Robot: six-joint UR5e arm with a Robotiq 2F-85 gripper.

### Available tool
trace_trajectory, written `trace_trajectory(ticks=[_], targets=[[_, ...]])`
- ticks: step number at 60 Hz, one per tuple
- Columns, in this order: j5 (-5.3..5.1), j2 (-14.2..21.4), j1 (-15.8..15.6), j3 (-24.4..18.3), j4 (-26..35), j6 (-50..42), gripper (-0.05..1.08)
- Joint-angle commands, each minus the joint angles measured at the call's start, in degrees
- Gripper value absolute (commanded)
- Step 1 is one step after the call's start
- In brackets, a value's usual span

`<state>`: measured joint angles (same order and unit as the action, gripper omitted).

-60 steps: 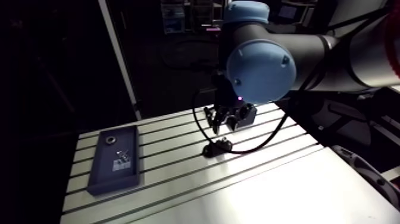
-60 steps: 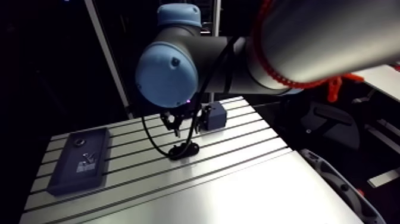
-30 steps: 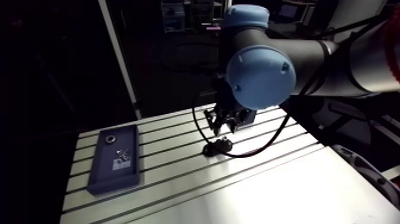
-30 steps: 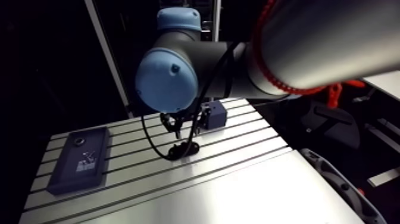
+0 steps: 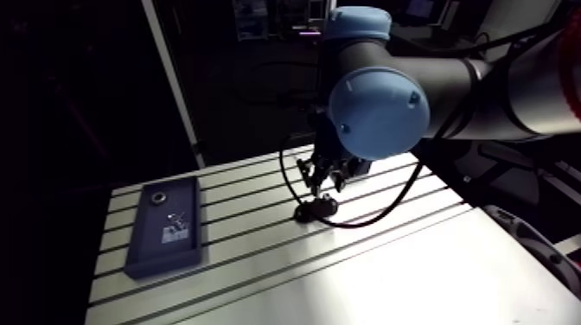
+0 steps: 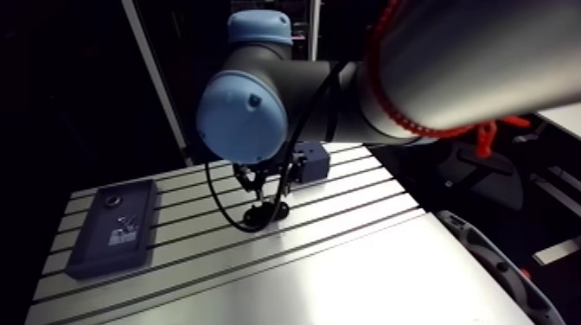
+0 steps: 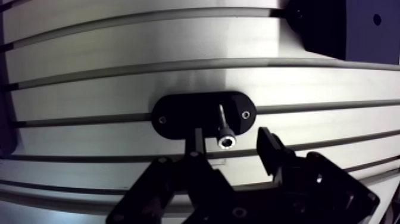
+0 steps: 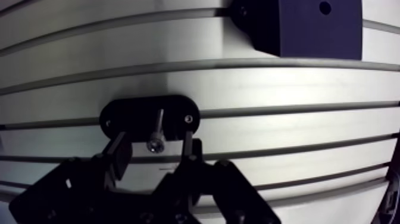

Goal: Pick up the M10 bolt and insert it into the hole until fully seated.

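Jaws stand wide apart in the wrist view, holding nothing, with clear gaps on both sides of the bolt's head. The gripper [image 7: 231, 136] hangs low over the slotted table [image 7: 119, 42], and its two dark fingers [image 7: 271, 149] flank the head without touching it.

The bolt [image 7: 223, 126] rests on a black oval holder [image 7: 184, 116] that is fixed over one of the table's slots by a small screw near each end. The bolt's thin shaft stands upright from the holder. Its socket head points up toward the gripper, raised above the holder. The head sits between the fingers, closer to one of them than to the other.

Ahead of the gripper, a few slots beyond the holder and off to one side, sits a dark blue block [image 7: 345, 30] with a small round opening in its top face.

In the arm view the gripper [image 5: 322, 180] comes down beneath the big light-blue joint cap, right above the holder [image 5: 316, 209]. Well apart from it, near the table's far side edge, lies a shallow blue tray [image 5: 164, 246]. The tray has a metal-ringed hole [image 5: 159, 199] near one end, a few small shiny bits too small to make out near the middle, and a pale label beside them.
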<state>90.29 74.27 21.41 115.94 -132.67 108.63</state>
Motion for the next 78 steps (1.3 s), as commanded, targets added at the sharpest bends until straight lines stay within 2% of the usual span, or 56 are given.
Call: trace_trajectory(ticks=[1, 78], targets=[[0.27, -0.05, -0.05, -0.04, 0.08, -0.22, 0.44], [0.28, -0.21, -0.14, 0.75, 0.16, -0.13, 0.54]])
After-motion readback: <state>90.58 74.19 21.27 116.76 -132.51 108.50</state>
